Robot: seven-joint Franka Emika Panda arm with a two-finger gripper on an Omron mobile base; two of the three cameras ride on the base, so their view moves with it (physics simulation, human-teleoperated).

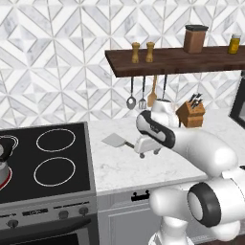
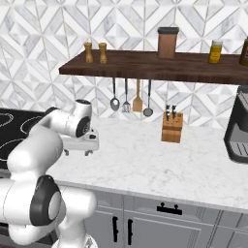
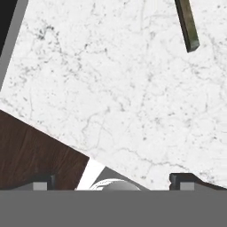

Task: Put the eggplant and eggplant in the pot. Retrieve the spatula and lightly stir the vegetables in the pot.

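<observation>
The white arm's end effector hangs low over the white marble bench, its 2 dark fingers spread wide and holding nothing; in the hand view the 2 fingertips stand far apart at the bottom edge with part of the robot's white base between them. Just to its left in the left base view lies the turner spatula with a flat, light grey squarish blade, resting flat on the bench near the black glass cooktop; its thin dark handle runs toward the end effector, and the hand view catches the end of that dark handle near the top right, apart from the fingertips. At the far left edge of the left base view, a shiny steel pot stands on a burner of the cooktop, cut off by the frame so its contents cannot be told. Above the bench a dark wooden wall shelf carries 2 small wooden shakers, a brown canister with a dark lid and a yellow jar. Under the shelf hang a metal spoon, a small metal utensil, an orange-brown wooden spatula and a dark ladle. A wooden knife block stands on the bench near the wall.
</observation>
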